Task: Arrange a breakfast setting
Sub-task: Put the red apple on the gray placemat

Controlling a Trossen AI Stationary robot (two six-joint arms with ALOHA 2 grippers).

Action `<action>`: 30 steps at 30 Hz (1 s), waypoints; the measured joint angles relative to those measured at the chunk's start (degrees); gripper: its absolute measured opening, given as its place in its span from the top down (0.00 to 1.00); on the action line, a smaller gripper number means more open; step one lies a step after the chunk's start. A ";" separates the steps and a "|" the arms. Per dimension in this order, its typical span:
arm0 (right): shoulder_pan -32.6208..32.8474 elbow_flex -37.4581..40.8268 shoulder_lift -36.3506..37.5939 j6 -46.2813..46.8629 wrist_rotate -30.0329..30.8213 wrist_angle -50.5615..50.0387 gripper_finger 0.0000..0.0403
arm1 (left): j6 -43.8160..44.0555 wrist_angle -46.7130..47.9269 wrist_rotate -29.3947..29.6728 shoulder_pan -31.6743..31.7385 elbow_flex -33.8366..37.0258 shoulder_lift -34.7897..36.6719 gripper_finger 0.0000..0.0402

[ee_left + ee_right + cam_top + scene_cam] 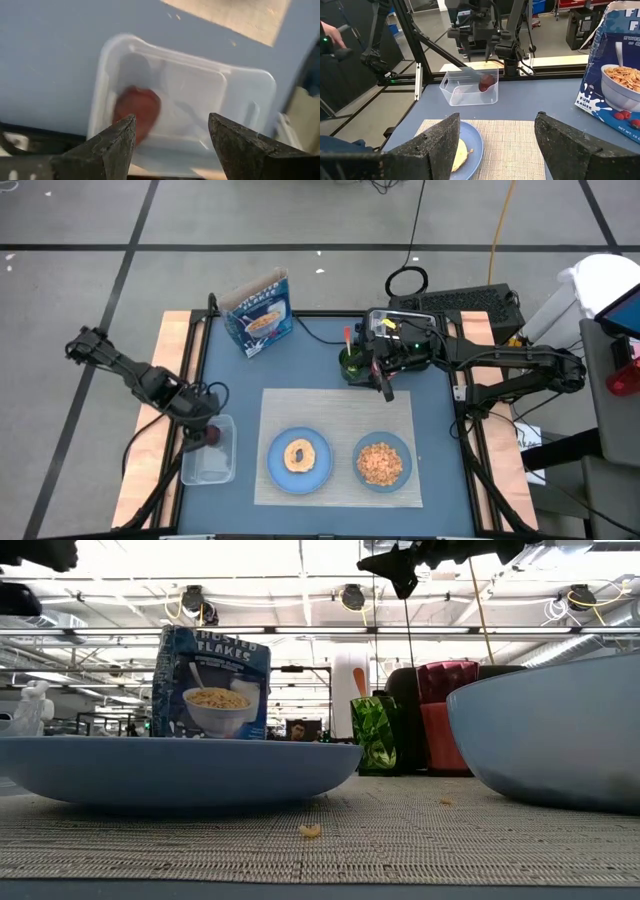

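The beige placemat [335, 412] lies at the table's middle. On it stand the light-blue plate [275, 470] with the bagel [299, 455] and the light-blue bowl [404, 448], which holds cereal. The dark-red fruit [137, 110] lies on the floor of the clear tub [205, 470] at the left. My left gripper [172, 132] hovers open above the fruit. My right gripper [386, 388] is open and empty above the placemat's far edge. The orange-handled spoon [347, 337] stands in a green cup [350, 363].
A cereal box [260, 312] stands at the table's far side, left of the green cup. A crumb [311, 831] lies on the placemat between plate and bowl. Wooden rails [165, 330] run along the table's left and right edges.
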State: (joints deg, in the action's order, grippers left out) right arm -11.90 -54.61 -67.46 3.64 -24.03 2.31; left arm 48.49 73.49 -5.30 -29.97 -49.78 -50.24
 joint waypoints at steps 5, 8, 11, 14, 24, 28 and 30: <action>0.00 0.00 0.00 0.00 0.00 0.00 0.39 | 0.68 0.02 4.07 -1.00 0.00 0.00 0.37; 0.00 0.00 0.00 0.00 0.00 0.00 0.39 | 0.70 0.02 4.07 -1.01 0.00 0.00 0.37; 0.02 0.00 0.00 0.00 -0.02 0.00 0.39 | 0.89 0.01 4.07 -0.97 0.00 0.00 0.37; 0.02 0.00 0.00 0.00 -0.01 0.00 0.39 | 1.25 -0.02 4.07 -0.97 0.00 0.00 0.37; 0.01 0.00 0.00 0.00 -0.01 0.00 0.39 | 1.15 -0.02 4.04 -0.97 0.00 0.00 0.27; 0.02 0.00 0.00 0.00 -0.01 0.00 0.39 | 0.72 -0.02 4.10 -0.98 0.00 0.00 0.17; 0.01 0.00 0.00 0.00 -0.01 0.00 0.39 | 0.74 0.00 4.22 -1.05 0.00 0.00 0.13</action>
State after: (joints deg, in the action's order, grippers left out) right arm -11.89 -54.61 -67.46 3.64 -24.05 2.31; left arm 49.23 73.49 -1.08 -31.02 -49.78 -50.24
